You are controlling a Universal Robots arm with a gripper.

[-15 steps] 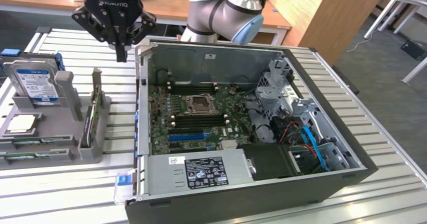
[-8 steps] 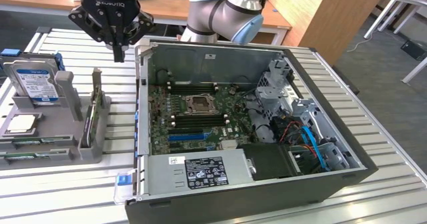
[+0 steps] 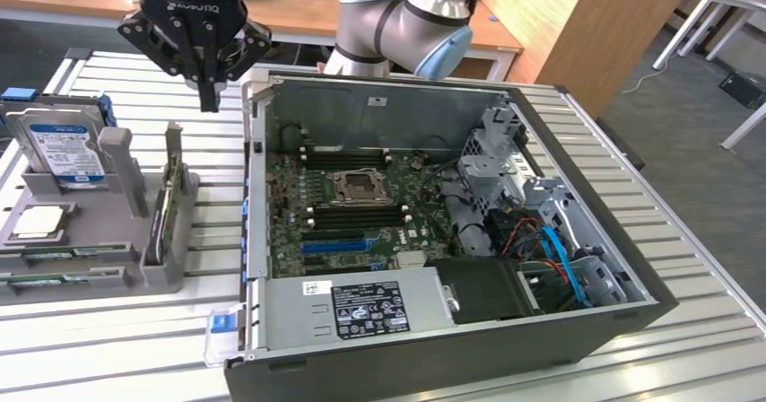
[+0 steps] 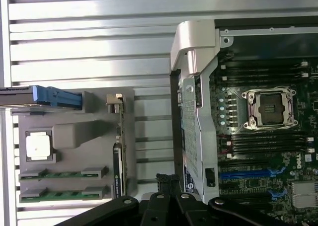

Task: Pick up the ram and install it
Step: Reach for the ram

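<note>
1. The ram [image 4: 63,175] is green, in a grey holder [image 4: 94,156].
2. The hard drive [image 3: 57,151] wears a blue-and-white label.
3. The motherboard [image 3: 413,227] is dark green, with bright blue slots [image 3: 335,243].
4. The gripper [image 3: 211,104] is black; the table [image 3: 694,348] is pale and ribbed in stripes.
5. The arm [image 3: 407,12] is silver, capped light blue.

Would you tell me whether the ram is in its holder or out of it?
In. Both green ram sticks sit in the gray holder's slots beside the computer case; the shut tool holds nothing.
</note>
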